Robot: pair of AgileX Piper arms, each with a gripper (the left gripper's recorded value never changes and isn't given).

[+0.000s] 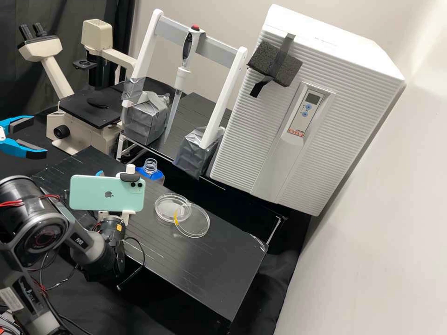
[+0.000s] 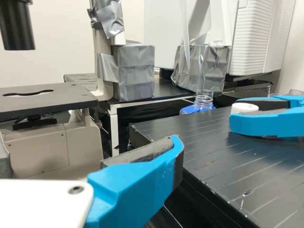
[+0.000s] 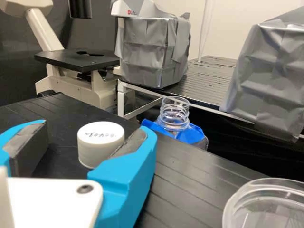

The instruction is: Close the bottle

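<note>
- Standing upright just past the far edge of the raised black platform (image 1: 209, 260), the bottle (image 1: 151, 168) is showing blue shoulders and a clear threaded neck; its mouth is lying open.
- The white cap (image 3: 100, 137) is sitting flat on the platform, near the bottle but apart from it; the scrawl on its top is too small for me to read.
- The right gripper (image 3: 95, 135) is resting low over the platform with its blue fingers (image 3: 128, 175) spread around the cap — one pad is lying against the cap's side or just beside it, I cannot tell which; the other is leaving a strip of black surface between itself and the cap.
- The left gripper (image 1: 39, 135) is hanging at the bench's left side, off the platform and well apart from the bottle, beside the microscope (image 1: 79, 111); its fingers are gaping wide and empty.
- Two clear petri dishes (image 1: 182, 214) are lying on the platform, one overlapping the other; a mint-green phone (image 1: 107, 193) on a stand is blocking part of my sight of the platform.
- Farther back, a pipette (image 1: 179, 79) is hanging from a white rack (image 1: 205, 46) whose feet are sitting in grey-taped blocks (image 1: 144, 116); a white ribbed cabinet (image 1: 307, 107) is standing just beside it on the right.
</note>
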